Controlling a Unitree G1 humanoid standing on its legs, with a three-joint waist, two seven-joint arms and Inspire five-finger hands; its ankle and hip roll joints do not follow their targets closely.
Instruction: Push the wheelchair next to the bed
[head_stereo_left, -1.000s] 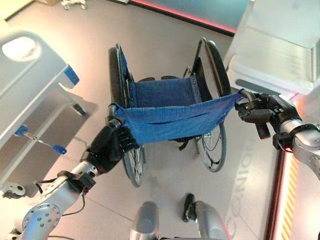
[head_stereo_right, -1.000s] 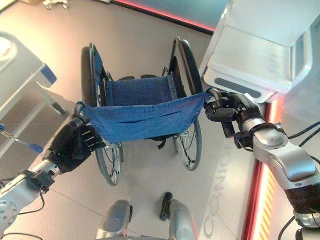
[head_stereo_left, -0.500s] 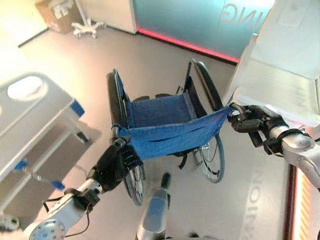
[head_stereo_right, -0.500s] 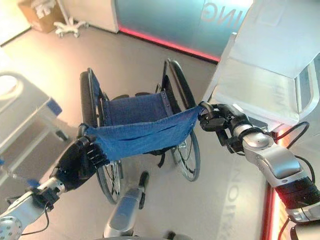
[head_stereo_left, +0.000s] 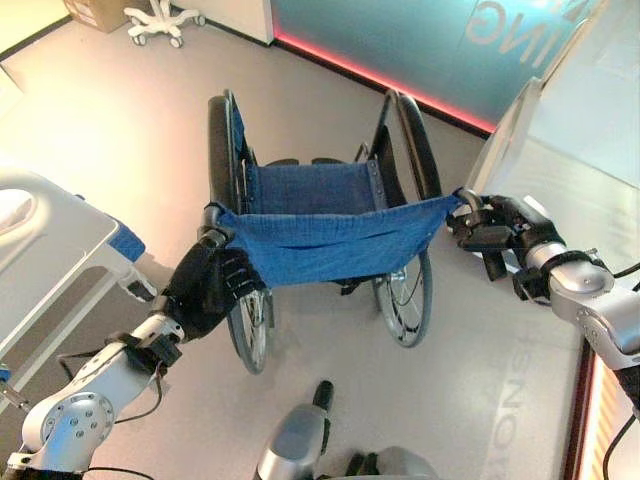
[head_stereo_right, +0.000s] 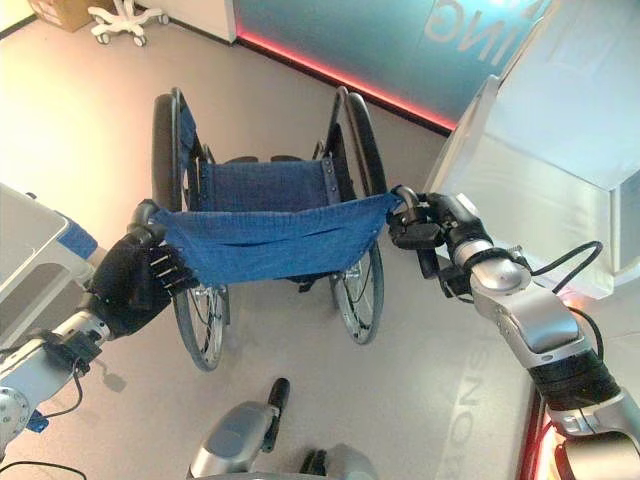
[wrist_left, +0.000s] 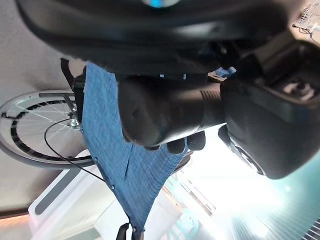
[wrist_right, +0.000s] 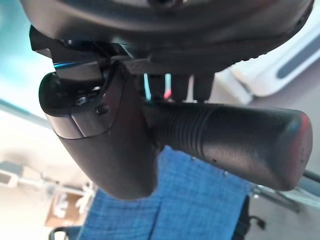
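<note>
Left eye view: both hands, left hand and right hand, clench ribbed grips of blue-cloth wheelchair; white bed near left; cabinet right.

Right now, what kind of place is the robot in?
Probably a hospital or care room. There is a blue wheelchair, a white bed beside it, and a wheeled stand base on the smooth floor farther off.

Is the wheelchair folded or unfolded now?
Unfolded: the wheelchair has its wheels apart, and its blue seat and backrest cloth are stretched flat.
</note>
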